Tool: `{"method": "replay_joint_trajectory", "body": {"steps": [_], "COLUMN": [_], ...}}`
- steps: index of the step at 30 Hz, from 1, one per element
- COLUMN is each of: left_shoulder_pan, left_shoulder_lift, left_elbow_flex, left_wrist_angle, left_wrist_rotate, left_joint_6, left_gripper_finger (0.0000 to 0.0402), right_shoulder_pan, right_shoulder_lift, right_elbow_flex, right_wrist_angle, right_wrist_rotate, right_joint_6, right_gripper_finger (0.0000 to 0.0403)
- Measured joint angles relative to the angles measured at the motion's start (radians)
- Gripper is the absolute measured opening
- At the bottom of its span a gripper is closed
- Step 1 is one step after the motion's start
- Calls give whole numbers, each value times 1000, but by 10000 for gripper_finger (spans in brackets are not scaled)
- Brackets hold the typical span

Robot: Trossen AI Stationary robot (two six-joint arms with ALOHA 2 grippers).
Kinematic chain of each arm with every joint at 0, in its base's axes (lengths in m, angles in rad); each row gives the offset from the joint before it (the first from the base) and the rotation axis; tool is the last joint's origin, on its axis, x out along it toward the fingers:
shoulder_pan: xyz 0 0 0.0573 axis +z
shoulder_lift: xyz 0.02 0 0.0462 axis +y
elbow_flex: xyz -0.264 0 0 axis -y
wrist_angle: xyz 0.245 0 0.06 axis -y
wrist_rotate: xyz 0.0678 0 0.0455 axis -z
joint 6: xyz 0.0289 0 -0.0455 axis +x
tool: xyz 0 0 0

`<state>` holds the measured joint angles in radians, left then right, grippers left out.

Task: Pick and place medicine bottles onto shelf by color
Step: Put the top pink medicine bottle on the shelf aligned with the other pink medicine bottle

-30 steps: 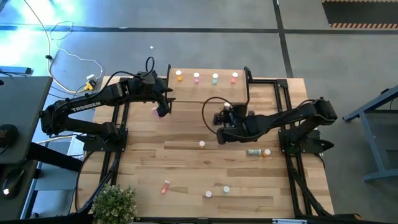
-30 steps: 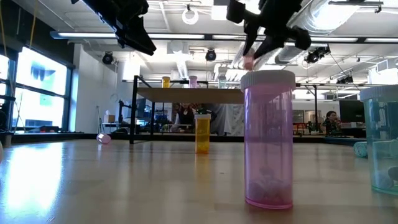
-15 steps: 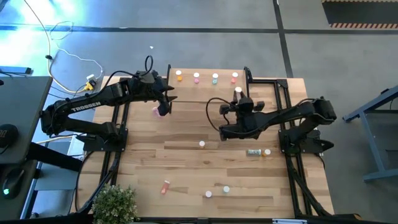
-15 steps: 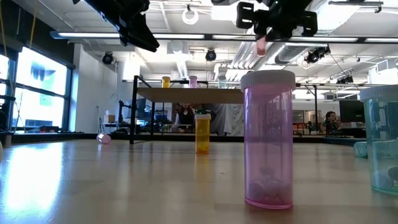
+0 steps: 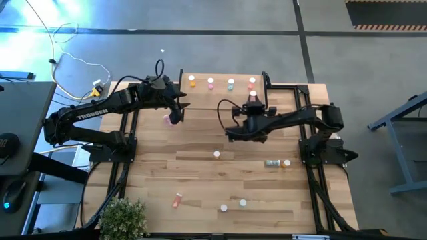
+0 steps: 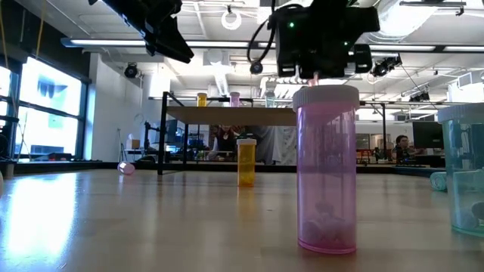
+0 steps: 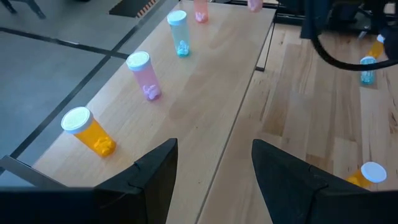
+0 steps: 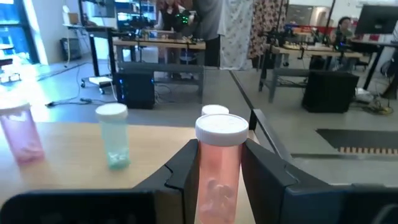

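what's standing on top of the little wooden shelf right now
Four white-capped bottles stand upright in a row on the light-wood shelf: orange, pink, teal, red. Nothing is visible under the shelf board from above.

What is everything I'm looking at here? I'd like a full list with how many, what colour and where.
shelf: one, light wood, black legs, far edge of the table
shelf bottles: four, in a row: orange, pink, teal, red
held bottle: one, reddish, above the shelf's right end
loose bottles: seven, orange, pink, teal and reddish, scattered on the table, some lying down
table: one, slatted wood
plant: one, green, near left corner
cables: several, on the floor
left end effector: open, empty, by the shelf's left end
right end effector: shut on the held bottle
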<state>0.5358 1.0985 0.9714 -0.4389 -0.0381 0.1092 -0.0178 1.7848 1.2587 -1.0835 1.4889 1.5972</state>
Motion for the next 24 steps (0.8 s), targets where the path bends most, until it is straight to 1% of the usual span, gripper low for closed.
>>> {"method": "replay_joint_trajectory", "body": {"steps": [8,12,16,24], "left_shoulder_pan": [0,0,0,0], "left_shoulder_lift": [0,0,0,0], "left_elbow_flex": [0,0,0,0], "left_wrist_angle": [2,3,14,19], "left_wrist_rotate": [0,-1,-3,-3], "left_joint_6": [0,0,0,0], "left_gripper_finger": [195,195,195,195], "right_shoulder_pan": [-43,-61,-82,-71], "right_shoulder_lift": [38,39,39,37], "right_elbow_flex": [0,0,0,1], "right_wrist_angle": [1,0,1,3], "right_wrist_rotate": [-72,-79,-109,-137], "right_joint_6": [21,18,7,-10], "right_gripper_finger": [97,97,97,97]}}
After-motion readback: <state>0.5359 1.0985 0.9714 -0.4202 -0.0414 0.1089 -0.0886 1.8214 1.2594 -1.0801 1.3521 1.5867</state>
